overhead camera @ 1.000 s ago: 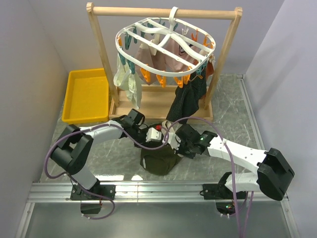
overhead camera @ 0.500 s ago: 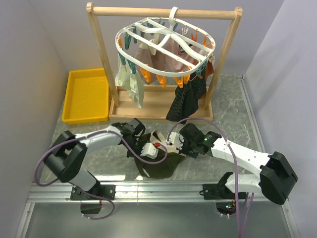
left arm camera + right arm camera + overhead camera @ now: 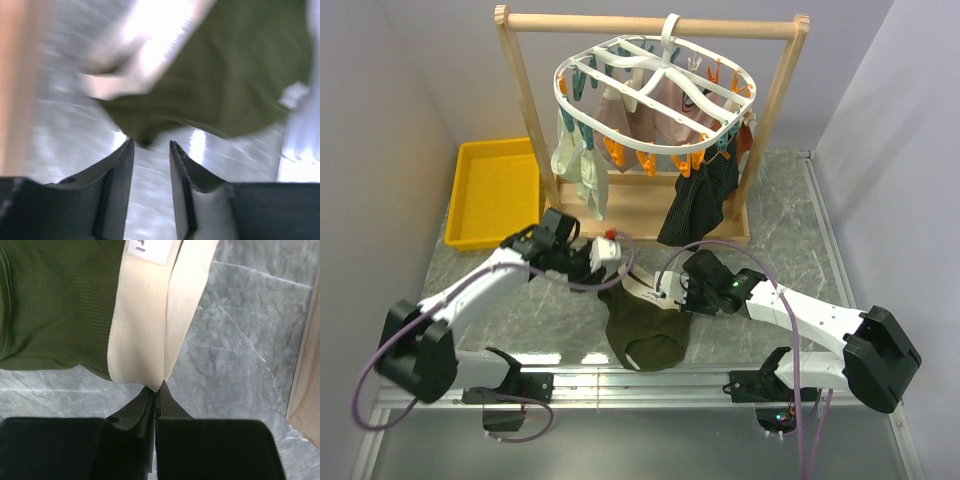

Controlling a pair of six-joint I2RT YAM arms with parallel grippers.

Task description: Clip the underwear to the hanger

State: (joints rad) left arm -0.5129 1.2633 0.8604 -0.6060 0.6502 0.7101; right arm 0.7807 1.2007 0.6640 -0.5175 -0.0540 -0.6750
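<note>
The right hand (image 3: pixel 156 390) is pinching the pale waistband of the underwear (image 3: pixel 645 328) at its edge, fingers clenched tight on the fabric. The underwear is lying on the counter (image 3: pixel 790 240) by the middle of the near edge, with its waistband turned toward the far side and its leg holes toward the near edge. The left hand (image 3: pixel 151 145) is hovering just left of the waistband. Its fingers are standing apart with a narrow gap and nothing between them, and a green fold of the underwear is sitting just beyond the tips. The hanger (image 3: pixel 559 88) is hanging by its hook from the wooden rail (image 3: pixel 650 22) toward the far edge, with other garments (image 3: pixel 700 205) dangling below it. A yellow tray (image 3: pixel 495 195) is sitting toward the far left corner.
</note>
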